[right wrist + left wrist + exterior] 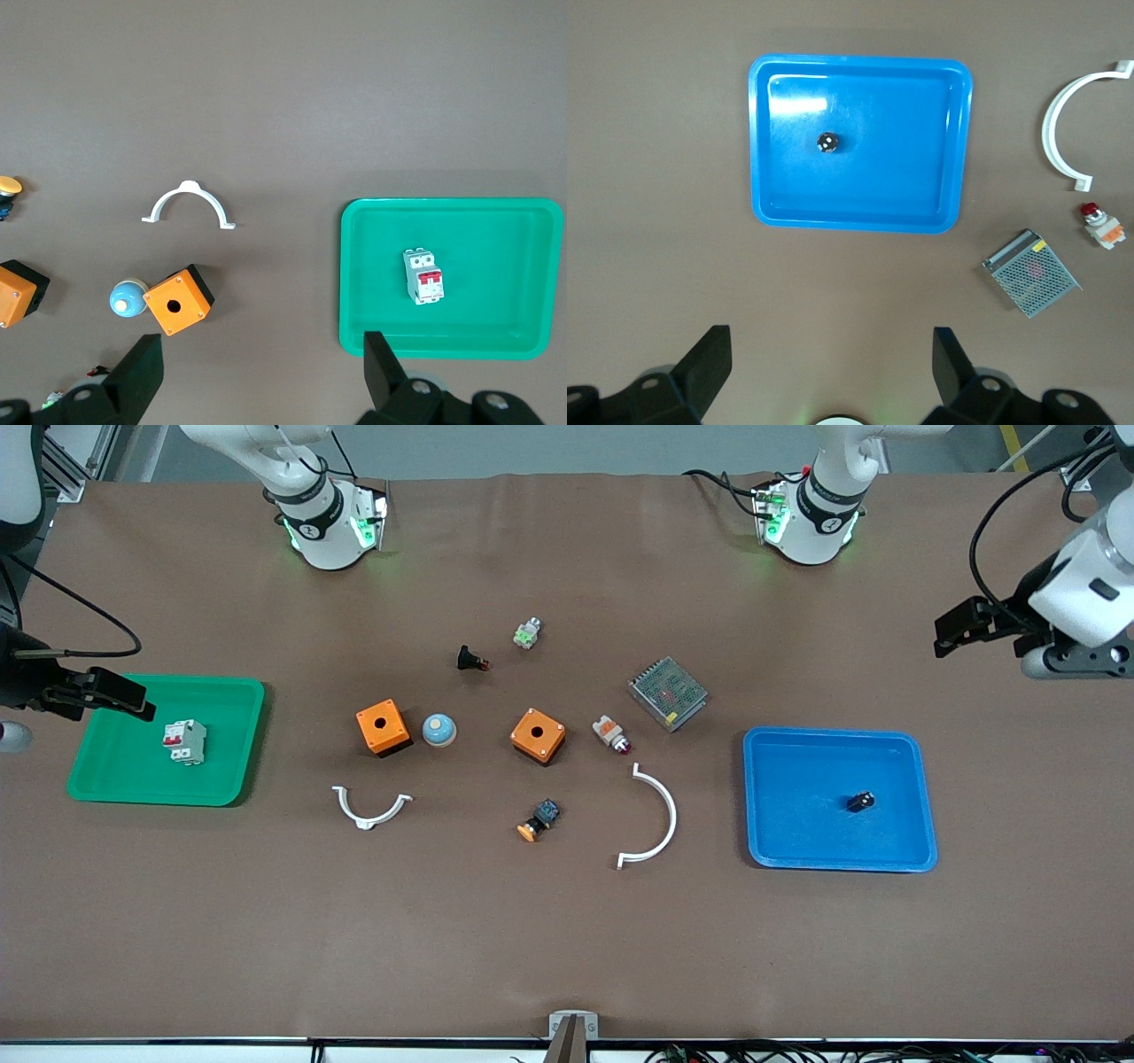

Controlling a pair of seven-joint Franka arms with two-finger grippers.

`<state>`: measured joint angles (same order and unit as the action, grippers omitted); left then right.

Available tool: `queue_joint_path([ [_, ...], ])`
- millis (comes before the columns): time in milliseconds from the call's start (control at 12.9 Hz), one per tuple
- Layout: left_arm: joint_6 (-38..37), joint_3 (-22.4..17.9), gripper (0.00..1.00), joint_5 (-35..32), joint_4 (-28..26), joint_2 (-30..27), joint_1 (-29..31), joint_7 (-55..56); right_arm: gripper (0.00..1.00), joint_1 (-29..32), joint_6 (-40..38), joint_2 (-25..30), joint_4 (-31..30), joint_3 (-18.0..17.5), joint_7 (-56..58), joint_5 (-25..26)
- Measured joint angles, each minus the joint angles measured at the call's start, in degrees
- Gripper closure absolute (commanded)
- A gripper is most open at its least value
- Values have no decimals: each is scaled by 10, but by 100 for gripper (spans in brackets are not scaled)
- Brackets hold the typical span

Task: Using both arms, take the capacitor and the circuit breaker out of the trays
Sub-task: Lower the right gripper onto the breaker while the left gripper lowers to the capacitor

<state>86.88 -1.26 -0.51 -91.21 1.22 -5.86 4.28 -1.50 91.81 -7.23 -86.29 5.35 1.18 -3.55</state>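
The capacitor [859, 802], a tiny black cylinder, lies in the blue tray [837, 734] toward the left arm's end of the table. It also shows in the left wrist view [827, 142], in the tray [904, 177]. The breaker [184, 741], a white block with red levers, lies in the green tray [124, 775]; the right wrist view shows the breaker [423, 275] and this tray [496, 301] too. My left gripper [952, 633] [833, 363] is open and empty, high over the table beside the blue tray. My right gripper [124, 695] [263, 367] is open and empty, high over the green tray's edge.
Between the trays lie two orange boxes [383, 727] [538, 735], a blue-domed button [438, 730], two white curved clamps [372, 808] [656, 819], a mesh-covered metal box [668, 693], a white-orange part [611, 734], a black red-tipped part [471, 660], an orange-capped button [539, 820] and a green-white part [527, 633].
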Motion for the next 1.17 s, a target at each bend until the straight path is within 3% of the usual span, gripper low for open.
queue_joint_path([
  [233, 17, -4, 0, 0, 0, 64, 9, 0, 0, 1, -3, -2, -2, 0, 1, 16],
  [466, 121, -4, 0, 0, -38, 135, 27, 1, 0, 2, 22, -22, -7, 0, 19, 52],
  [777, 298, -4, 18, 0, -126, 199, 34, 1, 0, 32, 80, -94, -17, 3, 63, 57],
  [1010, 348, -4, 26, 0, -132, 249, 34, 1, 0, 56, 111, -129, -36, 3, 117, 57],
  [1165, 368, -4, 27, 0, -133, 270, 34, 1, 0, 66, 169, -132, -86, 4, 156, 57],
])
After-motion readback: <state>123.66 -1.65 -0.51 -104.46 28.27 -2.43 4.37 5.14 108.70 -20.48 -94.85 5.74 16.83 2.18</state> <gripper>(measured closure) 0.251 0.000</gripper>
